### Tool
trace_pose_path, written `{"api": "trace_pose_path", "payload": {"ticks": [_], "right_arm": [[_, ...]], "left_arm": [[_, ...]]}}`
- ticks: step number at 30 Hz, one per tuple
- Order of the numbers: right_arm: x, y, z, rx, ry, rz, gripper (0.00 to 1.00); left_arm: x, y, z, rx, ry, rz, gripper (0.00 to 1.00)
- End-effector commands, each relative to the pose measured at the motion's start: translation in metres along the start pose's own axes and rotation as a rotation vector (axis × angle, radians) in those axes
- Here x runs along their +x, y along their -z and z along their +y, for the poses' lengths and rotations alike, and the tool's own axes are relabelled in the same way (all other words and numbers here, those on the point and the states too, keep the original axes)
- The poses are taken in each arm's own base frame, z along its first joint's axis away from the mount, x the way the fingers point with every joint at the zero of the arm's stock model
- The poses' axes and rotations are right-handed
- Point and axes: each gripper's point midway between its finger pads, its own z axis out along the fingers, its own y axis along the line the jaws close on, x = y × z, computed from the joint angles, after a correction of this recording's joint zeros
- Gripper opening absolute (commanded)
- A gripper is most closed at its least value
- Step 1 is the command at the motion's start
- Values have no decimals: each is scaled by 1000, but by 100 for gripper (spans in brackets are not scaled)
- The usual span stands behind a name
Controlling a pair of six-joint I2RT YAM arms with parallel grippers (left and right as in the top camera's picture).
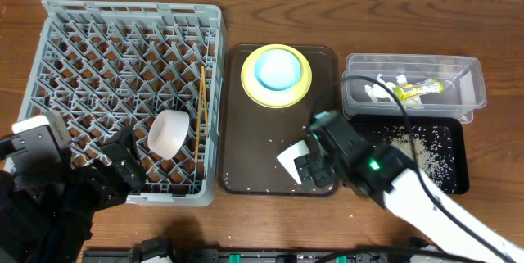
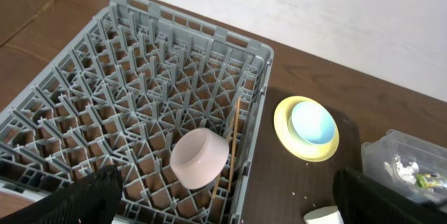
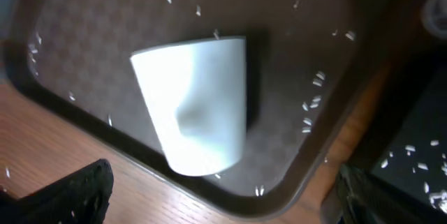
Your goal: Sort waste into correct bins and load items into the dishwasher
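Cup-loading step: white cup bound for the dish rack.
Right end effector apart above it; next, grip and carry toward nine o'clock.

The grey rack at my ten o'clock looks matt plastic, the brown tray below me has a fine checkered texture, the white cup is smooth, the table grained wood.

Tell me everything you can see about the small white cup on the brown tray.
The small white cup is plain, smooth and tapered, apparently lying on its side on the brown tray near its front rim. Pale rice grains lie scattered around it. The right gripper hangs open above it, fingers clear of it.
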Motion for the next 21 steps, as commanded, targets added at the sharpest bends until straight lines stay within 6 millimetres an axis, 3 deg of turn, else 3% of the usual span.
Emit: {"api": "trace_pose_path", "payload": {"ticks": [1,4,5,6,8,17,21], "right_arm": [[22,-10,-10,4,-145,-71,99],[42,-29,-18,-15,-251,-93,99],[48,-35,-18,-30,-246,-92,87],[53,-40,-17,-45,-230,-88,69],[59,-47,-11,-90,-185,-86,59],[47,-44,7,-179,-41,-138,88],[42,-32,46,-396,94,-159,90]], "left_arm": [[-2,1,1,-7,8,-10,97],[-2,1,1,-7,8,-10,97],[-2,1,1,-7,8,-10,97],[-2,1,1,-7,8,-10,97],[-2,1,1,-6,8,-10,97],[-2,1,1,-7,8,-10,97],[-2,1,1,-7,8,-9,97]]}}
